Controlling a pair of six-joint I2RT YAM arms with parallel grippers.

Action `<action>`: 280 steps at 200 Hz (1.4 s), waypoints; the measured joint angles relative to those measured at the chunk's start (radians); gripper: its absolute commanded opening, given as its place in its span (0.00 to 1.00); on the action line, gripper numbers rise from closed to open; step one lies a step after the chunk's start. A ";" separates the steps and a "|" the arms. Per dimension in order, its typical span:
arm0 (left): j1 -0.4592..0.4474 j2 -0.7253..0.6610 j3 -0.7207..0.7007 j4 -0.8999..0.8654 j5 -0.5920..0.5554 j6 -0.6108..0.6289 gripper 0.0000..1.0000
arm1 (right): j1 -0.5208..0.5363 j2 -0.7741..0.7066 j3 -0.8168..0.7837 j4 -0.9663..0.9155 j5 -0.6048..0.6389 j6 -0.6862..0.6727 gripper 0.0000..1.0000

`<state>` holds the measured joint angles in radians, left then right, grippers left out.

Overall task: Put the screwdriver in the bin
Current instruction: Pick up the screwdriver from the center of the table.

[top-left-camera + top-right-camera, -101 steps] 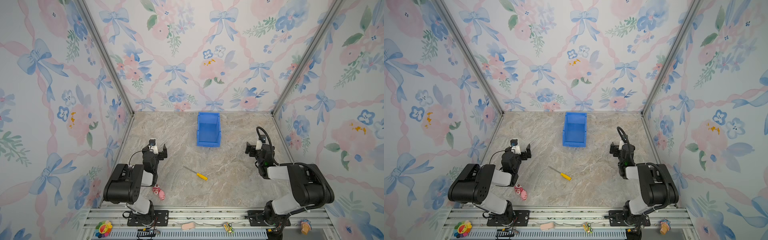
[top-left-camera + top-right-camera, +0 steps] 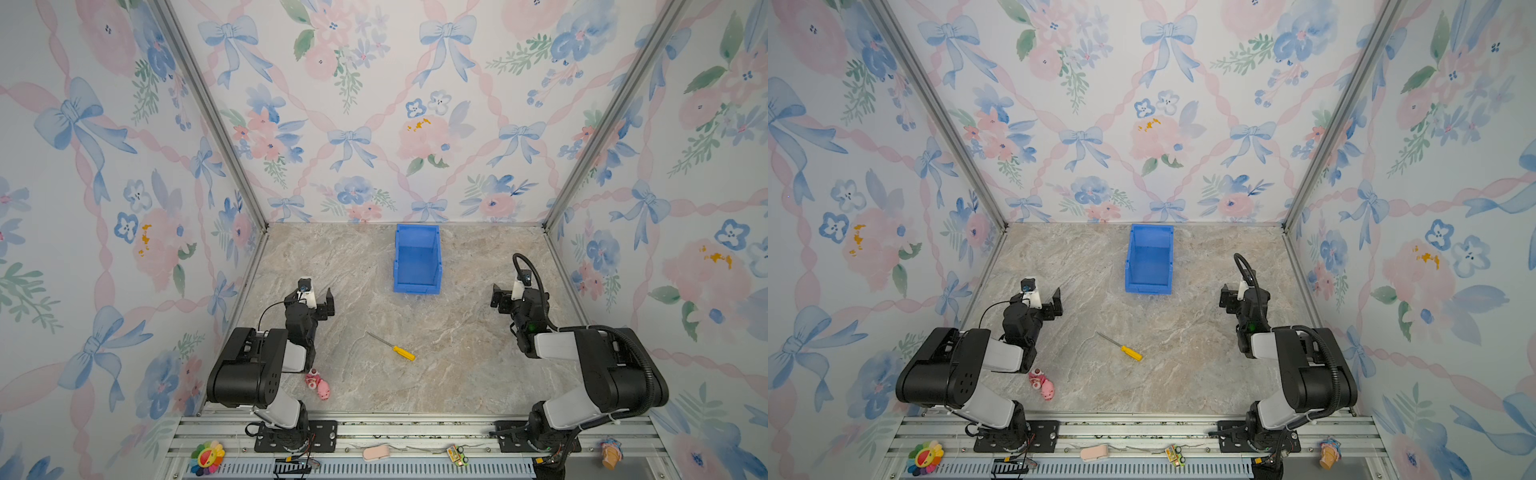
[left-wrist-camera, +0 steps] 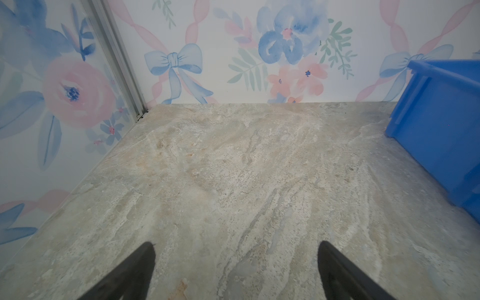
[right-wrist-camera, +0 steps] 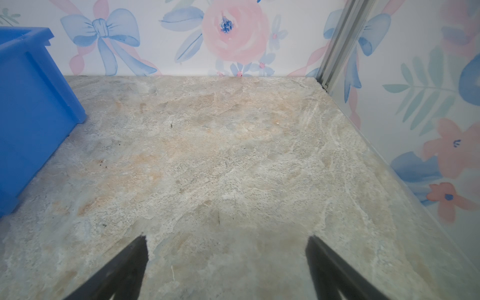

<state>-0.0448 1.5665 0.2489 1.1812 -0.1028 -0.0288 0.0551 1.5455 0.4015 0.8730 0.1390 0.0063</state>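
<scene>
On tabletop (image 2: 457,386): bin (image 2: 417,286) at rear centre; screwdriver (image 2: 391,346) in front, well apart, between left arm (image 2: 249,365) and right arm (image 2: 611,365); toy (image 2: 318,384) beside left arm.

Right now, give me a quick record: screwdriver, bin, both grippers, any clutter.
screwdriver: flat on the table between the arms, nothing touching it
bin: upright near the back wall, looks empty, low lip facing the arms
left gripper: open, empty, over bare table
right gripper: open, empty, over bare table
clutter: pink toy by the left arm's base
task: screwdriver not yet in bin
</scene>
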 measured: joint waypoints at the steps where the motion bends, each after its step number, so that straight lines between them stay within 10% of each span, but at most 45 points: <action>1: 0.000 0.000 0.000 0.000 0.000 0.000 0.98 | 0.000 0.000 0.000 0.000 0.000 0.000 0.97; 140: 0.000 -0.055 0.000 -0.042 -0.002 0.000 0.98 | 0.006 -0.018 0.003 -0.031 -0.002 -0.008 0.97; 280: -0.021 -0.388 0.282 -1.024 0.020 -0.212 0.98 | 0.633 -0.288 0.513 -1.219 0.144 0.056 0.97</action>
<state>-0.0658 1.1790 0.5308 0.1570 -0.0826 -0.2405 0.6884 1.2575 0.9146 -0.3462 0.2829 0.0624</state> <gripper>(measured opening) 0.979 0.968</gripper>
